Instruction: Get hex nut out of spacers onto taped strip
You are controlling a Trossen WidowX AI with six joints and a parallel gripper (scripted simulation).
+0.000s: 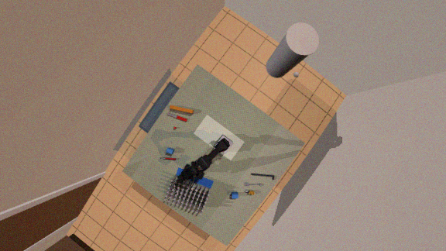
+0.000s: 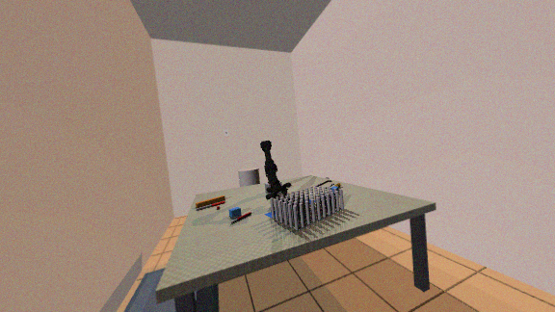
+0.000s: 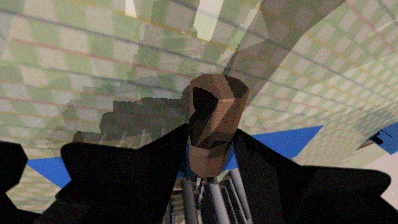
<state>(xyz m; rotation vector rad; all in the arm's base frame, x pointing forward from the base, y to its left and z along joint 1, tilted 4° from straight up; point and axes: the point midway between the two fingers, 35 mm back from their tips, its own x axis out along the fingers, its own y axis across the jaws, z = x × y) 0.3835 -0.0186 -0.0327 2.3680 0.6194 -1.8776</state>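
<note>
Hex nut: can't make it out in any view, so can't tell whether it's down among the spacers (image 1: 190, 199) (image 2: 308, 208) (image 3: 218, 201) or on the blue strip (image 1: 205, 182) (image 2: 269, 215) (image 3: 287, 144). Hand (image 1: 188, 174) (image 2: 278, 192) (image 3: 211, 130) is part open, fingers closed on a brown faceted handle (image 3: 216, 112). Handle sits between the two black fingers; its far end is hidden, so can't say which tool or what it touches. From above, hand is over the strip at the near edge of the spacer field. Can't confirm clearance to the posts.

Spacers look upright, packed in rows; strip runs along the field's arm-side edge. Arm (image 1: 209, 158) (image 2: 271, 169) reaches from the white sheet (image 1: 205, 129) toward the field.

Rest of the desk (image 1: 232, 97) (image 2: 222, 246): orange bar (image 1: 181, 110) (image 2: 210, 201) with a red-and-grey tool (image 1: 181, 118) beside it, small red bit (image 1: 175, 128) (image 2: 218, 208) near them. Blue block (image 1: 169, 151) (image 2: 235, 213) has a thin red tool (image 1: 169, 159) (image 2: 242, 218) near it. Opposite side: black L-shaped rod (image 1: 262, 176), thin grey piece (image 1: 253, 184), yellow item (image 1: 251, 192), second blue block (image 1: 234, 195). All four are outside the field.
</note>
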